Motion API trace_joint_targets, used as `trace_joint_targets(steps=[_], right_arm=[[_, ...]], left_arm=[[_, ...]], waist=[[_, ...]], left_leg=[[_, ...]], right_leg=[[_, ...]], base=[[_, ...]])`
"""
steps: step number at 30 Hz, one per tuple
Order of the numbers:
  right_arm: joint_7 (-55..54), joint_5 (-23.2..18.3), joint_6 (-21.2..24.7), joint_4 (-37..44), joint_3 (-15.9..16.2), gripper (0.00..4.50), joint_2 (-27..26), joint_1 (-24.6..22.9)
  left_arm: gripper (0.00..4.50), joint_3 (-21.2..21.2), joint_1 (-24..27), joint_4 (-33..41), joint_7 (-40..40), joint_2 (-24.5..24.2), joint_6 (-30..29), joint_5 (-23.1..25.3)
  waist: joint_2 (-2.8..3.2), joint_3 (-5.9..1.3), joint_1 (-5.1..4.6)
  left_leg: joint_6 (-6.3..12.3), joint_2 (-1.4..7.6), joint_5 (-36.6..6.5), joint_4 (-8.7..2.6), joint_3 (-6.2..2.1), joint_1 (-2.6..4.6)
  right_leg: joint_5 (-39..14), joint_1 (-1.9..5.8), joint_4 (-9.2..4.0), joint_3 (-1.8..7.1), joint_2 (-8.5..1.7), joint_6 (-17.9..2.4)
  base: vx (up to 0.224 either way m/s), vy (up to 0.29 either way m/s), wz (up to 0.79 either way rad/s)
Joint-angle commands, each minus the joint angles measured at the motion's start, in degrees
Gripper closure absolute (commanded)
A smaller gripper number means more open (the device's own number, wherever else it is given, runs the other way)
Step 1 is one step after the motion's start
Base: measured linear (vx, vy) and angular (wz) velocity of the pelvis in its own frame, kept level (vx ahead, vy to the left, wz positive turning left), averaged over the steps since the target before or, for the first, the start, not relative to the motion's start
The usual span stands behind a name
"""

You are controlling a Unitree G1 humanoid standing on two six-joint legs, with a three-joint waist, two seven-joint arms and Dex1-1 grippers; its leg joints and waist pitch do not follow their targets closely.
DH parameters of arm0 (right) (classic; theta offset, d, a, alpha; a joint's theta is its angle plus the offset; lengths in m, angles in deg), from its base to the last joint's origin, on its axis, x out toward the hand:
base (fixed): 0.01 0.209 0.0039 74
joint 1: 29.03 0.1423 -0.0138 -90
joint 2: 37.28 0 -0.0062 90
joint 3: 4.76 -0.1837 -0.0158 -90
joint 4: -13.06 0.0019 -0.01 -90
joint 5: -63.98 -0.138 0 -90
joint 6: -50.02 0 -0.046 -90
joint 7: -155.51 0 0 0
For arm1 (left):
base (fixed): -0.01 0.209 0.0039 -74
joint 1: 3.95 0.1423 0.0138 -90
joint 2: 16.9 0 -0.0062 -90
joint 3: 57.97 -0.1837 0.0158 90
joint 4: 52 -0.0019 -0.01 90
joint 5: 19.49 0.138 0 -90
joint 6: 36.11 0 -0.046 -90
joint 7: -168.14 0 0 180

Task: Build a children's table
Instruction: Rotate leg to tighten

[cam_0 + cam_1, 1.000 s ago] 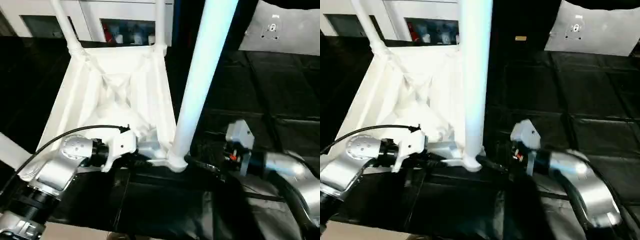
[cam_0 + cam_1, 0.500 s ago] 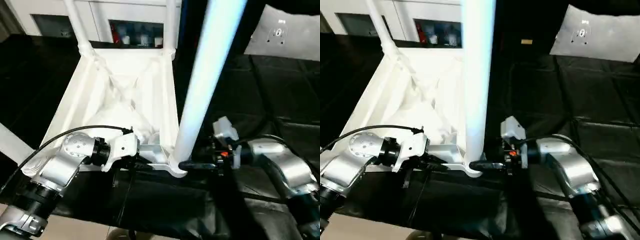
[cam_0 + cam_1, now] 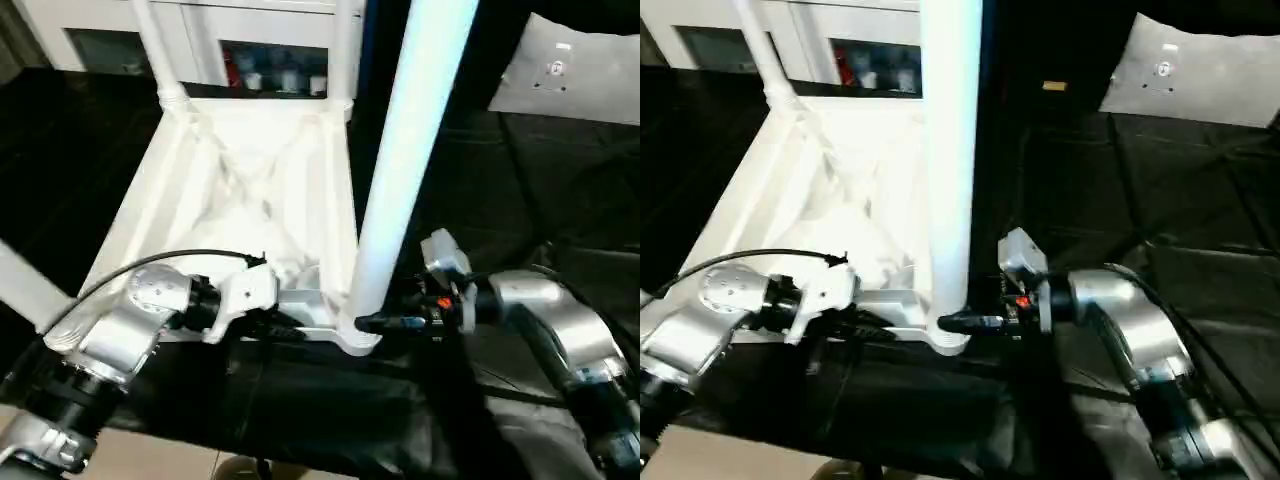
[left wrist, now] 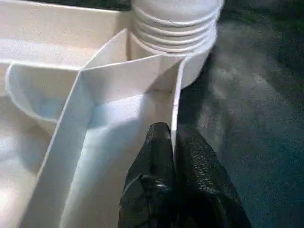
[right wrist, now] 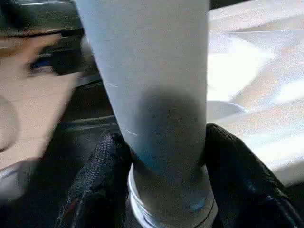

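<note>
From the head cameras, the white plastic rectangular tabletop (image 3: 235, 190) lies ribbed side up on the black-covered bench (image 3: 560, 200), running from 6 toward 12 o'clock. Two long white tapered round legs (image 3: 160, 50) stand in its far corner sockets, and a third leg (image 3: 400, 170) rises from the near corner at about 3 o'clock. The right pincer (image 3: 385, 323) sits at that leg's base, and the left pincer (image 3: 290, 325) is on the near edge.

Left wrist cam: the left pincer's black fingers (image 4: 159, 156) are squeezed shut on the tabletop's thin wall, just below the threaded socket (image 4: 173, 28).

Right wrist cam: both black fingers (image 5: 102, 166) of the right pincer press the third leg's sides just above its base.
</note>
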Motion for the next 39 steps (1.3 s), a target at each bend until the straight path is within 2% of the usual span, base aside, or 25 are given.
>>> trace_joint_targets(steps=[1,2,3,4,7,8,9,10,12,13,15,17,20,21,24,25,26,28,30,34,36,39], right_arm=[[-8.4,2.9,4.0,2.5,3.6,2.52,-4.4,-1.5],[-11.0,2.9,5.3,2.9,3.0,2.53,-6.1,-1.7],[-15.5,2.5,7.6,3.6,1.9,2.54,-9.1,-1.8],[-16.3,2.5,7.9,3.6,1.7,2.55,-9.6,-1.7],[-32.6,5.5,11.5,4.0,-0.9,2.55,-19.8,-1.7],[-32.6,5.5,11.5,4.0,-0.9,2.55,-19.8,-1.7],[-42.5,8.0,11.6,3.2,-2.1,2.55,-26.2,-1.3],[-44.0,8.4,11.5,2.9,-2.3,2.55,-27.3,-1.2],[-46.2,9.0,10.7,2.6,-2.3,2.55,-29.0,-1.2],[-46.2,9.0,10.7,2.6,-2.3,2.55,-29.0,-1.2],[-47.4,10.5,8.9,3.2,-1.7,1.85,-29.5,-2.0],[-47.5,11.0,8.2,3.7,-1.9,1.82,-29.1,-2.6],[-44.5,9.5,6.3,6.1,-5.9,1.43,-26.7,-5.0],[-41.4,9.0,4.0,6.9,-6.6,1.43,-23.9,-5.9],[-37.3,7.0,3.5,8.3,-7.1,1.17,-21.1,-6.9],[-34.4,6.0,3.5,8.8,-7.7,1.06,-18.9,-7.3],[-30.0,5.1,3.0,9.1,-8.3,0.99,-15.3,-7.6],[-25.1,4.4,2.0,8.8,-8.8,0.87,-11.6,-7.5],[-18.7,3.0,1.7,8.4,-8.7,0.61,-7.2,-7.0],[-9.8,1.5,1.2,6.9,-7.7,0.61,-1.4,-5.5],[-3.3,0.1,0.3,4.8,-6.9,0.61,1.7,-3.6],[2.8,-1.4,0.4,3.3,-5.8,0.61,3.7,-2.0]], left_arm=[[4.50,1.4,-0.8,2.2,-9.0,4.5,-4.5,-0.5],[4.50,1.3,-1.0,2.5,-10.1,5.3,-5.4,-0.1],[4.50,1.2,-1.4,2.8,-12.4,6.8,-7.5,0.9],[4.50,1.2,-1.6,2.8,-12.8,7.0,-7.8,1.1],[4.50,0.3,-3.3,2.3,-19.1,13.3,-11.2,2.9],[4.50,0.3,-3.3,2.3,-19.1,13.3,-11.2,2.9],[4.50,-0.8,-4.3,1.6,-22.0,16.6,-13.1,4.5],[4.50,-1.1,-4.4,1.3,-22.5,17.0,-13.3,4.9],[4.50,-1.8,-4.6,0.8,-23.4,17.6,-13.2,6.0],[4.50,-1.8,-4.6,0.8,-23.4,17.6,-13.2,6.0],[4.50,-2.8,-4.9,0.1,-25.0,18.0,-13.0,7.8],[4.50,-3.1,-5.0,0.0,-25.4,18.0,-12.9,8.4],[4.50,-3.0,-4.5,-0.4,-24.2,16.0,-11.3,9.9],[4.50,-2.8,-4.1,-0.3,-22.8,14.6,-11.2,9.6],[4.50,-2.8,-3.6,-0.2,-21.5,13.2,-9.9,9.3],[4.50,-2.6,-3.3,-0.1,-20.1,12.3,-8.6,8.7],[4.50,-2.5,-2.8,-0.1,-18.0,10.8,-6.9,8.0],[4.50,-2.9,-2.4,-0.4,-15.3,9.0,-3.7,7.7],[4.50,-2.8,-1.7,-0.9,-11.1,7.1,-0.3,6.2],[4.50,-3.5,-1.1,-2.0,-3.8,3.6,5.9,4.4],[4.50,-3.3,-1.2,-2.6,0.7,1.9,7.1,2.4],[4.50,-4.1,-1.7,-3.4,4.6,-0.1,8.9,1.9]], waist=[[-0.70,-3.31,-0.02],[-0.77,-3.12,-0.41],[-0.91,-3.02,-0.82],[-0.93,-2.81,-1.11],[-0.84,-2.72,-1.85],[-0.86,-2.62,-1.96],[-0.50,-2.67,-2.15],[-0.41,-2.75,-2.26],[-0.33,-3.11,-2.41],[-0.24,-3.08,-2.40],[-0.25,-3.27,-2.37],[-0.21,-3.25,-2.27],[-0.23,-3.33,-1.92],[-0.03,-3.31,-1.79],[-0.27,-3.42,-1.37],[-0.29,-3.44,-1.44],[-0.43,-3.34,-1.37],[-0.31,-3.24,-1.38],[-0.38,-3.18,-1.43],[-0.28,-3.04,-1.13],[-0.20,-3.18,-0.96],[-0.21,-3.24,-0.71]], left_leg=[[2.95,1.56,-7.9,-3.87,-0.10,0.31],[1.60,1.27,-9.5,-4.14,-0.41,-0.12],[0.86,1.17,-10.9,-4.18,-0.47,-0.03],[0.60,1.21,-11.2,-4.25,-0.50,0.00],[0.09,1.07,-12.6,-4.31,-0.59,0.23],[-0.17,1.03,-12.7,-4.37,-0.60,0.19],[-0.69,0.99,-12.6,-4.46,-0.73,0.11],[-0.89,0.96,-12.6,-4.47,-0.73,0.16],[-0.64,1.08,-11.5,-4.52,-0.82,0.10],[-0.42,1.12,-11.5,-4.50,-0.71,0.26],[0.43,1.06,-10.4,-4.52,-0.58,0.06],[0.83,1.10,-10.0,-4.49,-0.55,0.01],[1.28,1.13,-9.8,-4.51,-0.52,0.03],[1.41,1.19,-9.5,-4.53,-0.51,0.10],[2.87,1.15,-6.8,-4.36,-0.38,-0.18],[3.06,1.11,-6.6,-4.33,-0.34,-0.23],[3.46,1.04,-7.1,-4.32,-0.43,-0.31],[4.12,1.12,-7.5,-4.27,-0.36,-0.31],[4.36,1.16,-8.2,-4.30,-0.32,-0.20],[4.71,1.43,-9.6,-4.38,-0.26,0.27],[4.72,1.64,-9.4,-4.42,-0.26,0.36],[5.30,1.70,-8.3,-4.34,-0.21,0.38]], right_leg=[[-10.7,2.85,-4.56,2.56,-3.65,-14.3],[-16.9,3.07,-4.91,2.28,-3.75,-12.3],[-21.6,2.85,-5.50,2.39,-3.83,-10.2],[-22.5,2.58,-5.62,2.55,-3.73,-9.5],[-26.0,1.82,-6.23,2.66,-3.61,-7.5],[-26.5,1.69,-6.32,2.66,-3.53,-7.1],[-26.4,1.64,-6.31,2.65,-3.59,-6.7],[-26.1,1.47,-6.31,2.65,-3.53,-6.6],[-19.1,1.82,-5.89,2.71,-3.32,-7.6],[-17.4,1.66,-5.82,2.77,-3.23,-8.1],[-12.7,2.12,-5.55,2.71,-3.25,-9.4],[-11.5,2.25,-5.52,2.75,-3.31,-9.8],[-11.1,2.45,-5.62,2.76,-3.42,-9.4],[-10.5,2.45,-5.58,2.81,-3.45,-9.5],[-4.8,2.82,-5.07,2.79,-3.35,-11.0],[-4.6,2.83,-5.04,2.74,-3.38,-11.4],[-6.1,3.23,-5.26,2.63,-3.41,-11.5],[-7.2,3.04,-5.36,2.67,-3.50,-11.7],[-9.1,2.89,-5.56,2.61,-3.50,-11.6],[-11.6,2.46,-5.81,2.68,-3.53,-11.8],[-10.6,2.43,-5.46,2.63,-3.57,-12.9],[-8.1,2.50,-5.16,2.65,-3.61,-14.1]], base=[[-0.051,0.003,-0.07],[-0.051,0.003,-0.07],[-0.056,0.005,-0.11],[0.000,0.000,0.00],[0.000,0.000,0.00],[0.000,0.000,0.00],[0.000,0.000,0.00],[0.000,0.000,0.00],[0.000,0.000,0.00],[0.000,0.000,0.00],[0.000,0.000,0.00],[0.000,0.000,0.00],[0.000,0.000,0.00],[0.000,0.000,0.00],[0.000,0.000,0.00],[0.000,0.000,0.00],[0.000,0.000,0.00],[0.000,0.000,0.00],[0.000,0.000,0.00],[0.000,0.000,0.00],[0.000,0.000,0.00],[0.000,0.000,0.00]])
